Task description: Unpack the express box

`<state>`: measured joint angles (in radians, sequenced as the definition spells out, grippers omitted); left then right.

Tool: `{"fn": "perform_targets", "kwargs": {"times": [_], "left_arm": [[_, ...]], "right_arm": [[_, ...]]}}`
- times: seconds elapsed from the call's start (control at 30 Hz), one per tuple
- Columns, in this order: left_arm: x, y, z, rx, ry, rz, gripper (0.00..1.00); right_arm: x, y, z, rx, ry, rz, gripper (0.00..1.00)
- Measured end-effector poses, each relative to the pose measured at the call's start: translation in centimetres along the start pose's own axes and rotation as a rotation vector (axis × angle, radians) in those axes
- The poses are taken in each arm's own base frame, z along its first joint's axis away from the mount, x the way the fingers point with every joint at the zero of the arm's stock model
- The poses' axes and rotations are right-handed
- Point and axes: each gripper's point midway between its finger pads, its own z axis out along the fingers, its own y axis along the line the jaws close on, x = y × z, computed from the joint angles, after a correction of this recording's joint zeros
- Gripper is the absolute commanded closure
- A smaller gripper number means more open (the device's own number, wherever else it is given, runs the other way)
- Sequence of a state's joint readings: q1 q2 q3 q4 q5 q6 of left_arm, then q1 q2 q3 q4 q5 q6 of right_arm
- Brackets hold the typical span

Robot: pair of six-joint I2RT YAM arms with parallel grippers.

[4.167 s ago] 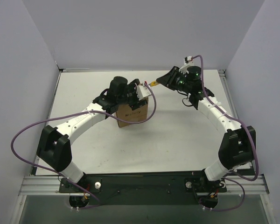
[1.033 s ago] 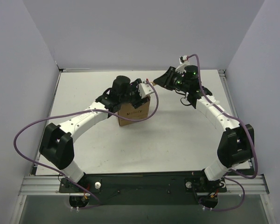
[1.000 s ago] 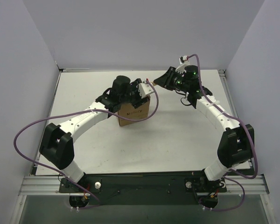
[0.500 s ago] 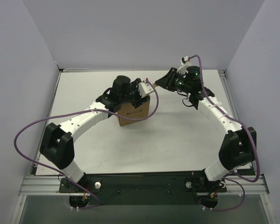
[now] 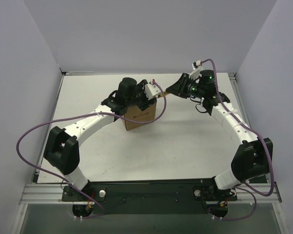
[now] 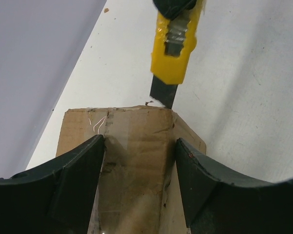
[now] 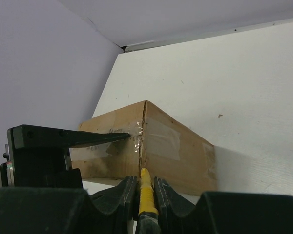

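The express box, a brown taped carton, stands at mid-table. It fills the left wrist view and shows in the right wrist view. My left gripper sits on top of it, jaws open, and the fingers rest on either side of the taped seam. My right gripper is shut on a yellow utility knife. The knife's blade touches the box's far top edge at the seam.
The white table has a raised metal rim at the back and right. Grey walls close in on three sides. Purple cables loop off both arms.
My right gripper has shifted a little to the right with the knife, and the blade tip stays at the box's far edge. My left gripper stays on the box.
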<state>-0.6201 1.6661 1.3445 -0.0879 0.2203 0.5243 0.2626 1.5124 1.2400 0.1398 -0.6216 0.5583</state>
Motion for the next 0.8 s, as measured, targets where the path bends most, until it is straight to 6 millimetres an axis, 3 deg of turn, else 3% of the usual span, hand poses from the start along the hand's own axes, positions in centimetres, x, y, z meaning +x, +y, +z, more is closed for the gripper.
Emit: {"fn": "perform_targets", "kwargs": {"times": [0.1, 0.27, 0.33, 0.43, 0.5, 0.57, 0.6, 0.7, 0.8], "left_arm": [[-0.2, -0.1, -0.1, 0.017, -0.011, -0.013, 0.24], [-2.1, -2.0, -0.8, 0.154, -0.064, -0.083, 0.21], [-4.1, -2.6, -1.4, 0.207, -0.097, -0.112, 0.21], [-8.0, -1.5, -2.4, 0.212, -0.174, -0.135, 0.30], [-9.5, 0.2, -3.3, 0.179, -0.211, -0.150, 0.51], [-9.2, 3.1, -4.3, 0.116, -0.219, -0.186, 0.74], [-8.4, 4.9, -4.9, 0.075, -0.212, -0.208, 1.00], [-4.2, 11.4, -6.8, -0.083, -0.155, -0.286, 1.00], [0.7, 16.2, -8.5, -0.213, -0.084, -0.350, 1.00]], "right_arm": [[-0.7, -1.1, -1.1, 0.033, -0.015, 0.014, 1.00], [-2.5, -3.8, -3.5, 0.114, -0.057, -0.046, 1.00], [-1.7, -4.1, -3.7, 0.122, -0.024, -0.093, 1.00], [0.9, -4.0, -3.7, 0.109, 0.078, -0.195, 1.00], [2.7, -3.5, -3.5, 0.086, 0.146, -0.277, 1.00], [4.9, -3.0, -3.2, 0.048, 0.215, -0.383, 1.00], [6.1, -2.8, -3.2, 0.030, 0.251, -0.425, 1.00], [8.8, -2.2, -3.1, -0.012, 0.332, -0.508, 1.00], [9.6, -1.5, -2.9, -0.043, 0.356, -0.571, 1.00]]}}
